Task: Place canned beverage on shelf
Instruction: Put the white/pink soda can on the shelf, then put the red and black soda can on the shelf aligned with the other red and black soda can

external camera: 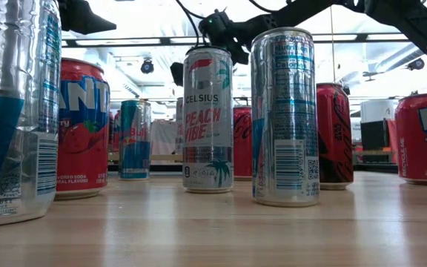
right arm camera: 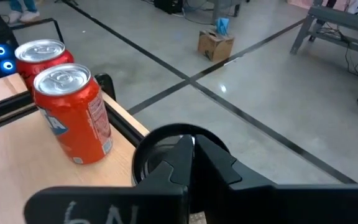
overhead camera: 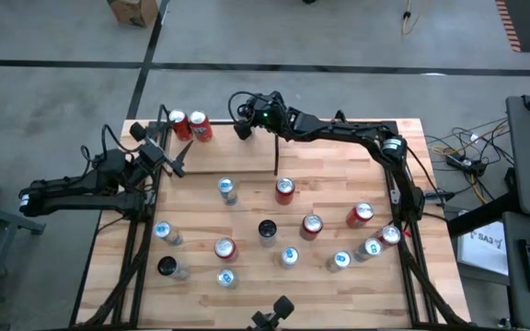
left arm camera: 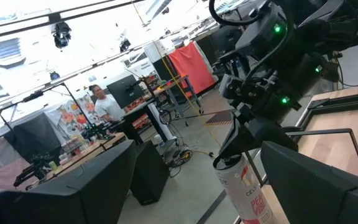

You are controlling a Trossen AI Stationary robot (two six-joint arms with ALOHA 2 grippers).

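Over the shelf (overhead camera: 247,161) at the table's far edge, your right gripper (overhead camera: 244,126) is clamped on an upright can (left arm camera: 244,186), with two red cans (overhead camera: 190,126) already standing to its left. Your left gripper (overhead camera: 175,156) waits wide beside them, holding nothing.

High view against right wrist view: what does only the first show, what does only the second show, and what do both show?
Only the high view: the whole table, the many cans standing on it, and the left gripper, open, at the table's left side.
Only the right wrist view: the right gripper from close by, its fingers shut on the lid of a dark-topped can.
Both: the two red cans side by side on the shelf, and the grey floor beyond the table's edge.
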